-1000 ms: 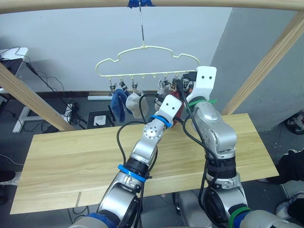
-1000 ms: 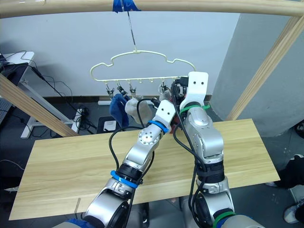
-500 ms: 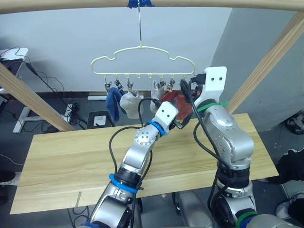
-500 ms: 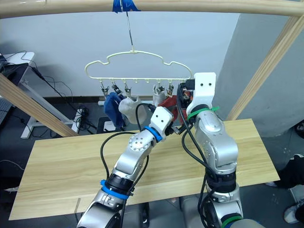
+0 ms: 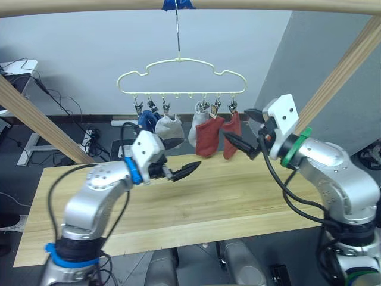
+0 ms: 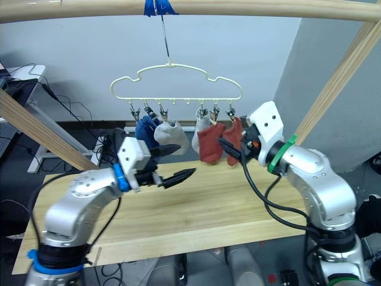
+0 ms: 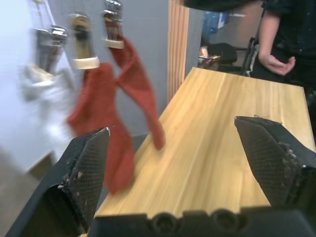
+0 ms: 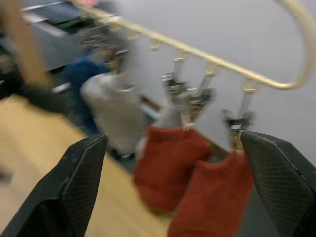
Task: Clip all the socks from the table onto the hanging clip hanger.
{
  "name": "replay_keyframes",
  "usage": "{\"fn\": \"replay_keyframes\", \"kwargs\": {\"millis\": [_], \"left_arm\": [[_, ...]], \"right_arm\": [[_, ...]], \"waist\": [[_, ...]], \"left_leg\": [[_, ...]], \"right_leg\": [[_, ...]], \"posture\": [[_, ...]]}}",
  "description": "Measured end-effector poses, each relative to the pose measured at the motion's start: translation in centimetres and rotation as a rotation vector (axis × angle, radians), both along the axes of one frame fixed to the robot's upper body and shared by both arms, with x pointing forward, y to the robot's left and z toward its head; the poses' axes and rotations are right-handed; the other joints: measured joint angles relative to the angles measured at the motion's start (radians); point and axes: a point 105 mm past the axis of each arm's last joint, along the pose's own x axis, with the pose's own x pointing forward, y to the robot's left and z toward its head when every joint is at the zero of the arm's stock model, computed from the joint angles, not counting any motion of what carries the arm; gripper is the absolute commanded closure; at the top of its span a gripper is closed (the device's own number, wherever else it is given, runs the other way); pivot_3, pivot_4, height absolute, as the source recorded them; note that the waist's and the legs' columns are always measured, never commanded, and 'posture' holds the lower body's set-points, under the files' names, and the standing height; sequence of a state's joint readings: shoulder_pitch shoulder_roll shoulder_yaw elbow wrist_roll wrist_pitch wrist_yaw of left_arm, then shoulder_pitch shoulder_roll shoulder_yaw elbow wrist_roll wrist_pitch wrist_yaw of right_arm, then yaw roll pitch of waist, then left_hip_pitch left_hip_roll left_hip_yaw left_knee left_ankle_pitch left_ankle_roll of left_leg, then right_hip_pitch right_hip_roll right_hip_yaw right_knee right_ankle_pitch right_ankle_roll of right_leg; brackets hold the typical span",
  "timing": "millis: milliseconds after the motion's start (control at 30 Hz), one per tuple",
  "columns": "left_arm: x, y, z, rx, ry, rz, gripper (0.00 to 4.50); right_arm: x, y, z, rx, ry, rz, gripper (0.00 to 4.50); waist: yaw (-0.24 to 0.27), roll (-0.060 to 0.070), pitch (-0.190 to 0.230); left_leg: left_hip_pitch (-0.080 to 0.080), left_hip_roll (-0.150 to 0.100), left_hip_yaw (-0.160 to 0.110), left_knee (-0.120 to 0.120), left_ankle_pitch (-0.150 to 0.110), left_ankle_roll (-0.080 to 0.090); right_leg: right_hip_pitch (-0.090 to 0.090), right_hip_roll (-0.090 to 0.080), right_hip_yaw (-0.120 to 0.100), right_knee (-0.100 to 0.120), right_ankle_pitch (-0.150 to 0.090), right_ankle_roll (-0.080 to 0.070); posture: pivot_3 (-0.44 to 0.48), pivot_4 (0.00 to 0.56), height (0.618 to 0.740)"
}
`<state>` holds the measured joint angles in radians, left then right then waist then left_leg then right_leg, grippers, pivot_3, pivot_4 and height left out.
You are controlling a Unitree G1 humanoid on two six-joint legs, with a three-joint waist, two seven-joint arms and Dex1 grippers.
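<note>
Head views: the clip hanger (image 5: 181, 76) hangs by its hook from the wooden bar with the socks clipped along it — blue (image 5: 144, 121), light grey (image 5: 168, 126), another grey (image 5: 196, 124), then two rust-red (image 5: 209, 137) — above the plank surface (image 5: 238, 190), while the left claw (image 5: 175, 158) and right claw (image 5: 240, 133) hover on either side, both released. Left wrist view: fingers (image 7: 84, 170) spread wide, red socks dangling at the surface's edge, a person's hand (image 7: 277, 63) in the background. Right wrist view: fingers (image 8: 81, 180) apart, nothing held — red pair (image 8: 195, 185) directly ahead.
</note>
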<state>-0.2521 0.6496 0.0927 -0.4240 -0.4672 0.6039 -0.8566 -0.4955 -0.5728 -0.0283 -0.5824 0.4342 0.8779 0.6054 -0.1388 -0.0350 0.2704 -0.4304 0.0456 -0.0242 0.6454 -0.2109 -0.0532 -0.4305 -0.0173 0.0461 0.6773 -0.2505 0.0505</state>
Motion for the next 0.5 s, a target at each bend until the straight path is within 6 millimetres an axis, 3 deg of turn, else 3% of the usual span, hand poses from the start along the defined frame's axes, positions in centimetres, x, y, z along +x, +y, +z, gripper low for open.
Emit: {"fn": "replay_keyframes", "kwargs": {"millis": [67,233,500], "left_arm": [[0.1,3.0,0.5,0.073,0.003,0.071,0.00],[1.3,8.3,0.9,0.201,0.012,0.242,0.00],[2.3,11.5,0.4,0.215,0.054,0.315,0.00]], "right_arm": [[-0.2,-1.2,0.3,-0.039,-0.005,0.024,0.04],[-0.3,-2.7,0.7,-0.094,-0.020,0.060,0.04],[0.0,-4.7,0.6,-0.119,-0.011,0.071,0.04]], "waist": [[0.000,0.000,0.000],[0.003,0.000,0.000],[0.011,-0.001,0.000]], "left_leg": [[0.000,0.000,0.000,0.000,0.000,0.000],[0.000,0.000,0.000,0.000,0.000,0.000],[-0.001,0.000,0.001,0.000,0.000,0.000]], "right_leg": [[0.000,0.000,0.000,0.000,0.000,-0.001],[0.000,0.000,0.000,0.000,0.000,-0.001],[-0.001,-0.001,0.000,0.000,0.000,-0.001]], "posture": [[-0.137,0.188,0.740],[-0.128,0.178,0.740],[-0.116,0.174,0.740]]}}
